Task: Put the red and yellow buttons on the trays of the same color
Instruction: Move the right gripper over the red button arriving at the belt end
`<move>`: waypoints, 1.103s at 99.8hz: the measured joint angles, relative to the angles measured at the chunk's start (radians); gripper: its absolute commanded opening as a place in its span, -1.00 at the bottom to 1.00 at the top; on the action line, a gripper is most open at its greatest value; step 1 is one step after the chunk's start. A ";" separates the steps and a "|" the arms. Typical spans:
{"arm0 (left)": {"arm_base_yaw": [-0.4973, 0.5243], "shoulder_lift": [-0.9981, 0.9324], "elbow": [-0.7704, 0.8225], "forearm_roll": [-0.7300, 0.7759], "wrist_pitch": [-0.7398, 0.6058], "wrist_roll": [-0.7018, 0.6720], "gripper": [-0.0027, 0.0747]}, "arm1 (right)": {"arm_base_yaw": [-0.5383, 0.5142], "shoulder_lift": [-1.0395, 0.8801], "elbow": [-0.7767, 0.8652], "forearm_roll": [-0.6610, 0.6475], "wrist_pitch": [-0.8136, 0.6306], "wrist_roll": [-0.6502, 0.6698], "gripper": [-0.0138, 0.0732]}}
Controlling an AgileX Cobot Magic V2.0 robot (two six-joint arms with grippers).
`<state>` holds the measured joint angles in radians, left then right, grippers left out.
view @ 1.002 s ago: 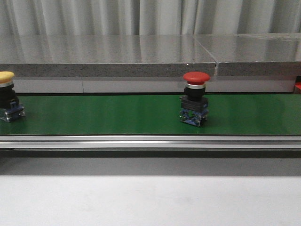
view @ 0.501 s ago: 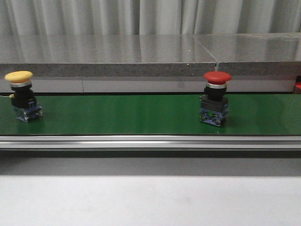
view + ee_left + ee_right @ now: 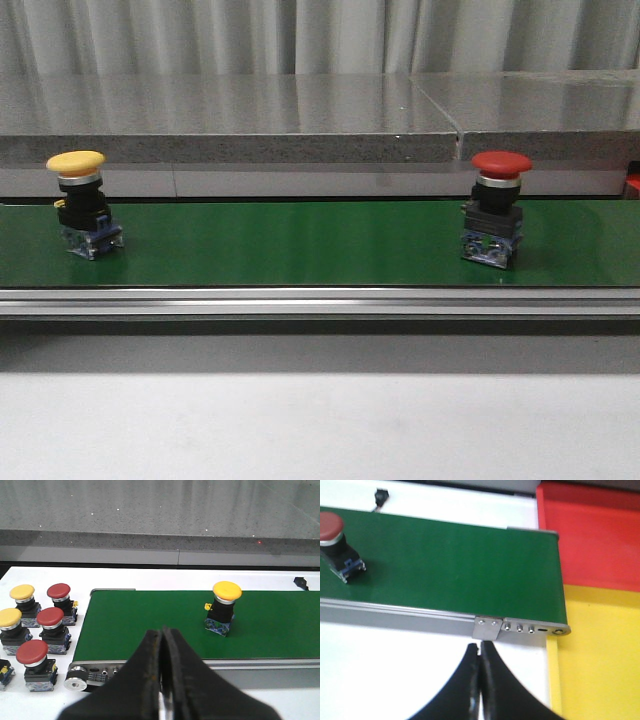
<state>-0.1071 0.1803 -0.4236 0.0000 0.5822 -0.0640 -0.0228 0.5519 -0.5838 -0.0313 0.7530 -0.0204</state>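
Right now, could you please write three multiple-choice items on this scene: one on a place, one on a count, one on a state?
1. Where does the red button stand?
A. On the green belt
B. In the red tray
C. In a gripper

2. How many spare red buttons sit beside the belt's end in the left wrist view?
A. One
B. Three
C. Five

3. How are the left gripper and right gripper?
A. Both open
B. Both shut, empty
C. One holding a button

Answers: 1 A, it rests on the belt; 2 B, three red caps show; 3 B, fingers meet around nothing.
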 measured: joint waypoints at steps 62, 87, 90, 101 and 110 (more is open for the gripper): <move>0.000 0.000 0.000 0.000 0.000 0.000 -0.98 | 0.000 0.298 -0.133 0.031 0.048 0.000 0.72; 0.000 0.000 0.000 0.000 0.000 0.000 -0.98 | 0.000 0.311 -0.138 0.082 0.061 -0.002 0.77; 0.000 0.000 0.000 0.000 0.000 0.000 -0.98 | 0.000 0.319 -0.141 0.092 0.063 -0.015 0.77; 0.000 0.000 0.000 0.000 0.000 0.000 -0.98 | 0.000 0.376 -0.165 0.151 0.073 -0.071 0.77; 0.000 0.000 0.000 0.000 0.000 0.000 -0.98 | 0.000 0.445 -0.193 0.204 0.075 -0.124 0.77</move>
<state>-0.1071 0.1803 -0.4236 0.0000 0.5822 -0.0640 -0.0228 0.9973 -0.7771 0.1729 0.8283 -0.1443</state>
